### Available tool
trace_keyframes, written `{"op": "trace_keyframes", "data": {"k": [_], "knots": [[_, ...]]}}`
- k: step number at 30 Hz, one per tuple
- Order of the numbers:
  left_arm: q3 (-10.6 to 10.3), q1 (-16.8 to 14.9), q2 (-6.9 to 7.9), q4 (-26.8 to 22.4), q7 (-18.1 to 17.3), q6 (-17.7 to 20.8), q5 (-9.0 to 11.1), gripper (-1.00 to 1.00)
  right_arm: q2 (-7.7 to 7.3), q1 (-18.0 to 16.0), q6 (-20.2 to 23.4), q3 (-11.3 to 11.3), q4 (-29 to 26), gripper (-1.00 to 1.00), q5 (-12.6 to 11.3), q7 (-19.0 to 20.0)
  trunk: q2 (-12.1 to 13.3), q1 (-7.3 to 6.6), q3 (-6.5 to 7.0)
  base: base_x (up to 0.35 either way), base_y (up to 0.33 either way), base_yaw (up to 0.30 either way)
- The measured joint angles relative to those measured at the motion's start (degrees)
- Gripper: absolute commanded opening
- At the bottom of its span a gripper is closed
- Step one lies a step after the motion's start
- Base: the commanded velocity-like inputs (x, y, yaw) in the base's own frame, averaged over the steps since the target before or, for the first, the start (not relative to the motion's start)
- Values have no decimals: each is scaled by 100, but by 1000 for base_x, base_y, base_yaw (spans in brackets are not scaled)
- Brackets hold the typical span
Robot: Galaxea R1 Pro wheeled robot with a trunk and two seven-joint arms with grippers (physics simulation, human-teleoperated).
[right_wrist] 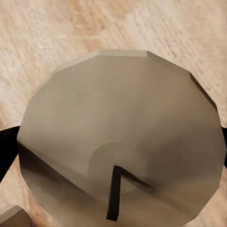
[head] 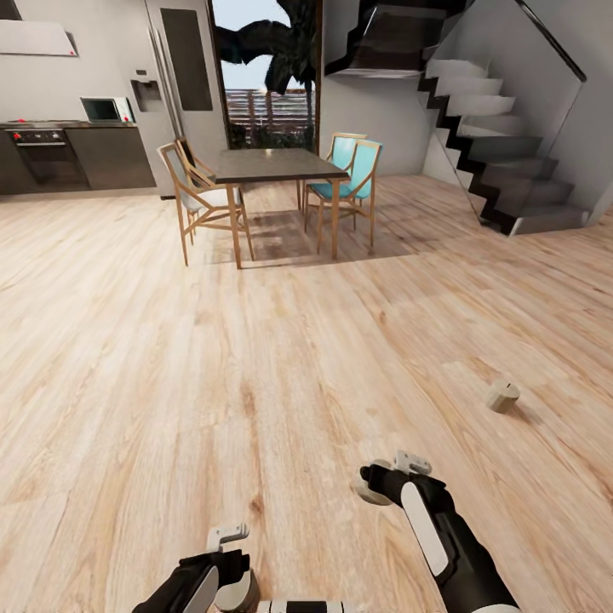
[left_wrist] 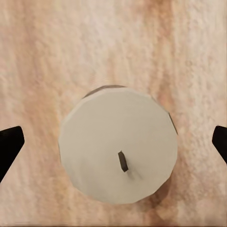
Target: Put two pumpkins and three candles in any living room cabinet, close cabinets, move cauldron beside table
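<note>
Nearest, low in the head view: left tool (head: pixel 228 553) with a candle (head: pixel 238 590) between its dark fingers (left_wrist: pixel 9 149), top face and wick seen from above, fingers close at both sides; contact not clear, so cannot tell if gripped. Right tool (head: pixel 387 477) likewise around a second candle (head: pixel 371 484), very close and large in its wrist view (right_wrist: pixel 120 156), dark finger edges at both sides; grip also cannot be told. Third candle (head: pixel 502 395) lying tilted on the plank floor (head: pixel 255 358), ahead and to the right of the right tool, apart from it. Three candles counted. Far ahead of both tools: dining table (head: pixel 277 163) with four wooden chairs (head: pixel 200 200), kitchen counter (head: pixel 68 153) with microwave (head: pixel 104 109) to the left, staircase (head: pixel 502 145) to the right.
</note>
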Motion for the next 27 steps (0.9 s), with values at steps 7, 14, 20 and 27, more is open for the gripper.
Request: {"op": "trace_keyframes", "data": {"k": [7, 14, 20, 27], "knots": [[-7, 0, -2, 9, -21, -19, -13, 100, 1, 110, 10, 2, -308, -100, 2, 0, -9, 18, -155, 0, 0, 0], [-8, 0, 0, 10, -24, -45, -13, 100, 5, 423, 273, 11, -1034, -100, -2, 1, -19, 36, -310, 0, 0, 0], [-8, 0, 0, 3, -24, -151, -11, 100, -15, 835, 666, 56, -2020, -100, -45, 465, -27, 51, -444, 0, 0, 0], [-8, 0, 0, 3, -24, -168, -12, 100, -61, 1131, 1287, 48, -2648, -100, -93, 2203, -36, 70, -599, 0, 0, 0]]}}
